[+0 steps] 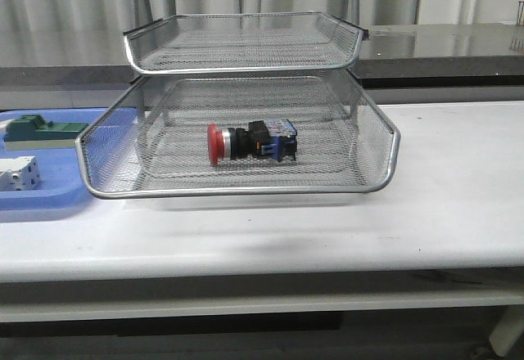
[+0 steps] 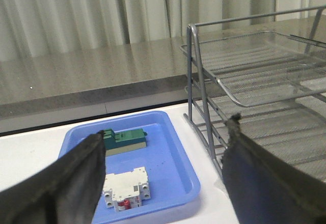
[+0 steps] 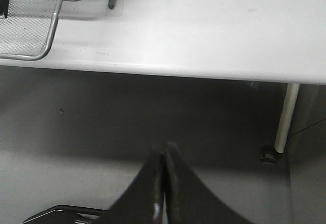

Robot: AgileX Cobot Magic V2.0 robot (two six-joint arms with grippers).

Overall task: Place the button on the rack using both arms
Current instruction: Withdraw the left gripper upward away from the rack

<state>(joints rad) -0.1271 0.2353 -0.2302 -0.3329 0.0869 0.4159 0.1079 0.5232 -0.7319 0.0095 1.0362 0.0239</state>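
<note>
Nearest in the front view is the white table (image 1: 458,213), and on it stands the rack (image 1: 246,184). Inside its lower tier lies the button (image 1: 250,143) on its side, red cap to the left. Only the left wrist view shows the left gripper (image 2: 163,175), jaws spread wide, above the blue tray (image 2: 175,155) with a green block (image 2: 125,140) and a white block (image 2: 127,188). Only the right wrist view shows the right gripper (image 3: 164,183), jaws pressed together, empty, off the table's near edge over the floor. No writing can be read.
</note>
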